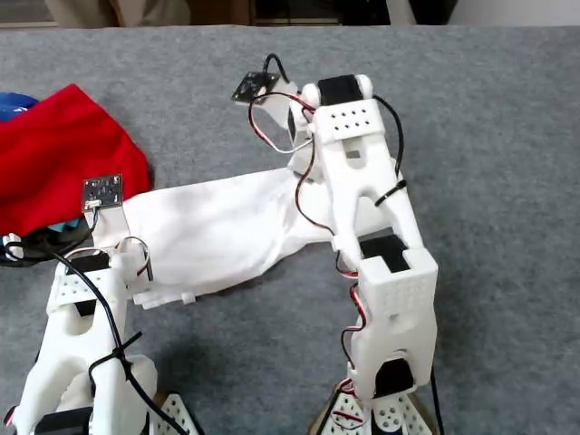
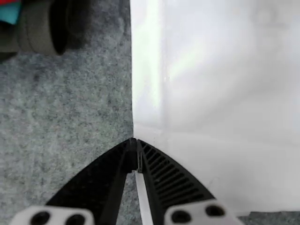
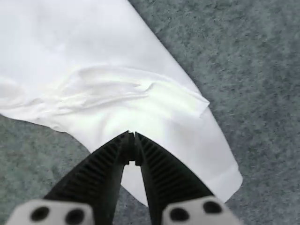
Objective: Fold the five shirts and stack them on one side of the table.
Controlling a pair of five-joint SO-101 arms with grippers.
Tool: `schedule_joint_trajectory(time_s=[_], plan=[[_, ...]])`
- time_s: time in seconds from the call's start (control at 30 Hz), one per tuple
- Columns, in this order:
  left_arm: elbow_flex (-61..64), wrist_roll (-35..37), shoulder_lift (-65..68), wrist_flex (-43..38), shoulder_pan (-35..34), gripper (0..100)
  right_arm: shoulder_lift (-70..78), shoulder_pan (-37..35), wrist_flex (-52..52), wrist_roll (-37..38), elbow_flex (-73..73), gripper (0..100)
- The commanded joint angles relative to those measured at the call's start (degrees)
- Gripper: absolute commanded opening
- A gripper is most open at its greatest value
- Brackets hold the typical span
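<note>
Since the white shirt (image 1: 217, 231) is held only by one small pinch, the main risk is a slip. If the pinch sits shallow on the hem, a lift or pull would probably drop that end, and the cloth would fall in a heap instead of a flat fold.

A second risk is the two arms pulling apart unevenly, which would skew the cloth or bunch it further. Creases already gather near the right gripper.

A third risk is that the left end lies close to the red shirt (image 1: 63, 154). A sweep toward the left edge could drag that one along.

The white shirt lies flat in the middle of the table (image 1: 507, 136). Its long axis runs roughly along the near edge but is tilted, so the right end sits nearer the far edge and the left end nearer the near-left corner. It is broad at the left and narrows to the right. I cannot tell which end is the collar.

- **Left gripper** (image 2: 136, 143): jaws clenched at the shirt's left edge, with a white strip between them, so it is judged to be grasping cloth.
- **Right gripper** (image 3: 131, 137): jaws clenched above the narrow end, with nothing between them.

The red shirt sits loosely bunched by the left edge. A blue cloth (image 1: 14, 101) lies beyond it.
</note>
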Motion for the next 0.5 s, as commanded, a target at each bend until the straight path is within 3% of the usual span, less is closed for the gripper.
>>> schedule_joint_trajectory(time_s=[0.0, 0.1, 0.33, 0.47], plan=[[0.1, 0.0, -1.0, -0.3, -0.4, 2, -3.5, -1.5, 1.1, 0.6, 2.9, 0.1], [0.1, 0.0, -1.0, -0.3, -0.4, 2, -3.1, -2.5, -3.7, 0.5, 8.8, 0.1], [0.1, 0.0, -1.0, -0.3, -0.6, 2, -3.1, -5.8, -29.8, -7.0, 25.0, 0.2], [0.1, 0.0, -1.0, -0.3, -0.7, 2, -3.8, -5.7, -30.9, -7.4, 27.9, 0.2]])
